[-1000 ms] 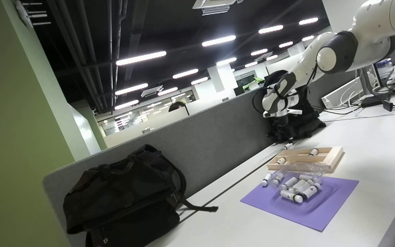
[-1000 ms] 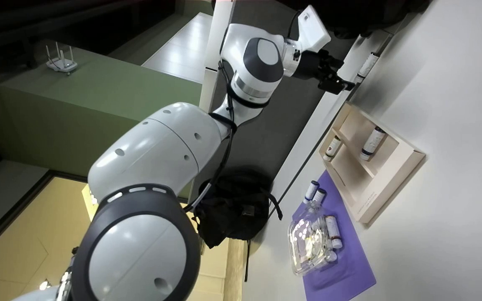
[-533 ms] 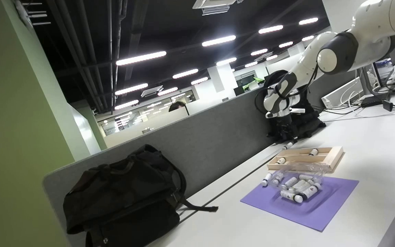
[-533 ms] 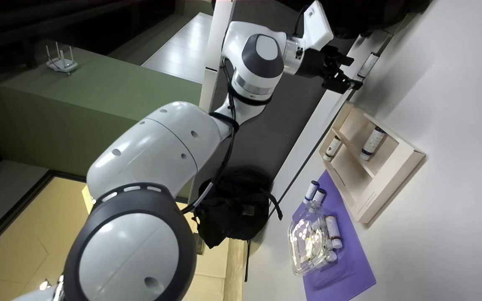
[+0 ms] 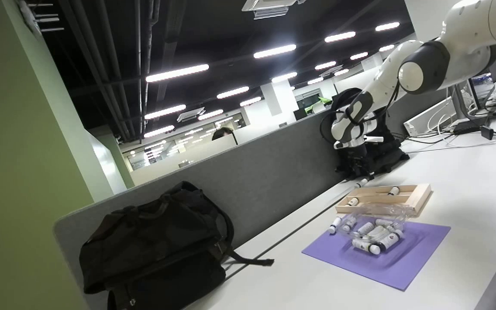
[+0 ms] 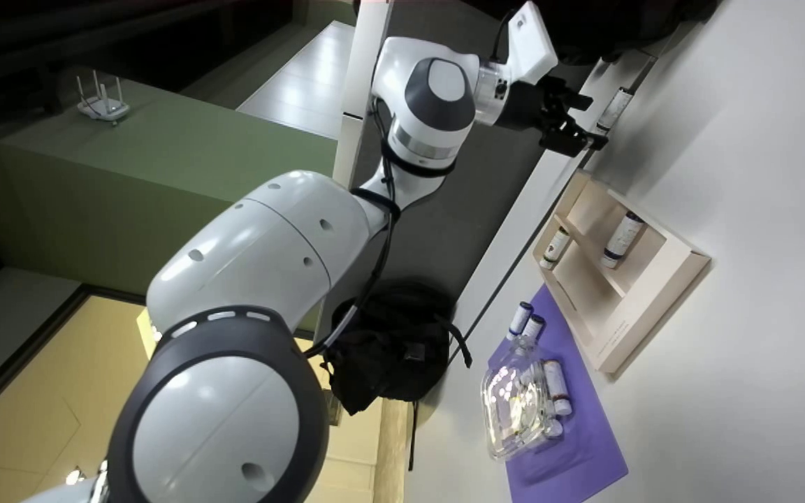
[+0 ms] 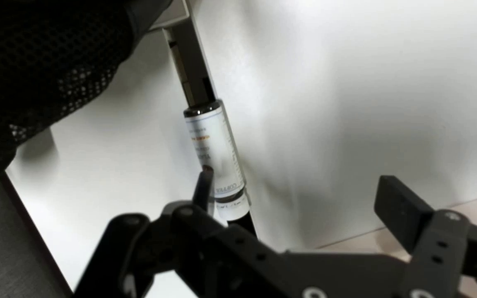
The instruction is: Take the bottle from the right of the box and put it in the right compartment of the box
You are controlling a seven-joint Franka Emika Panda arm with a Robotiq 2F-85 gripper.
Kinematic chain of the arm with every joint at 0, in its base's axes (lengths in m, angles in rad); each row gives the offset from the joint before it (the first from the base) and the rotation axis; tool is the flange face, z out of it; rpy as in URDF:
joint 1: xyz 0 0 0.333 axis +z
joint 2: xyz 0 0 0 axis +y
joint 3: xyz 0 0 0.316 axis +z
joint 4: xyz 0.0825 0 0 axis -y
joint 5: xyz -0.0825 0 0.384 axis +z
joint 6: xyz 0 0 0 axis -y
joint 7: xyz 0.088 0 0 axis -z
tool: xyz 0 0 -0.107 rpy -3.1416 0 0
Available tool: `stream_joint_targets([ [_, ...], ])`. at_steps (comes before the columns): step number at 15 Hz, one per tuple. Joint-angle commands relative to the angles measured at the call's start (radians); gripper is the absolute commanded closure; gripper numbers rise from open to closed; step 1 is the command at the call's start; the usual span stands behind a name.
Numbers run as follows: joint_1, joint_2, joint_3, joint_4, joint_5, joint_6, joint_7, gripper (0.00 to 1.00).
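Note:
The bottle (image 7: 220, 155), white-labelled with a white cap, lies along a dark groove in the table. It also shows in both exterior views (image 5: 361, 183) (image 6: 614, 108), past the box's far end. My gripper (image 7: 298, 182) is open and empty, above the table; it also shows in both exterior views (image 5: 360, 175) (image 6: 597, 122). In the wrist view its left finger overlaps the bottle's left edge and its right finger is well to the right. I cannot tell whether the finger touches. The light-wood box (image 6: 654, 304) (image 5: 421, 199) has compartments split by a divider, with a bottle lying in each of two.
A purple mat (image 5: 420, 258) (image 6: 588, 450) beside the box holds a clear plastic container (image 6: 514, 405) and several bottles. A black bag (image 7: 48, 62) stands close to the bottle. A grey partition (image 5: 282, 185) runs along the table's back. A black backpack (image 5: 157, 249) leans against it.
Over the first half second my gripper moved slightly right in both exterior views. Since then it has hardly moved. The bottle and box have not moved.

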Motion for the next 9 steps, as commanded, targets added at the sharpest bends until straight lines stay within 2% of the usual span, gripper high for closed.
stream_joint_targets([
  [1, -0.005, 0.01, 0.012, 0.008, 0.003, 0.034, -0.035, 0.0],
  [4, -0.005, 0.013, 0.013, 0.006, 0.001, 0.06, -0.056, 0.0],
  [9, -0.004, 0.005, 0.012, -0.003, 0.007, 0.021, -0.046, 0.0],
])
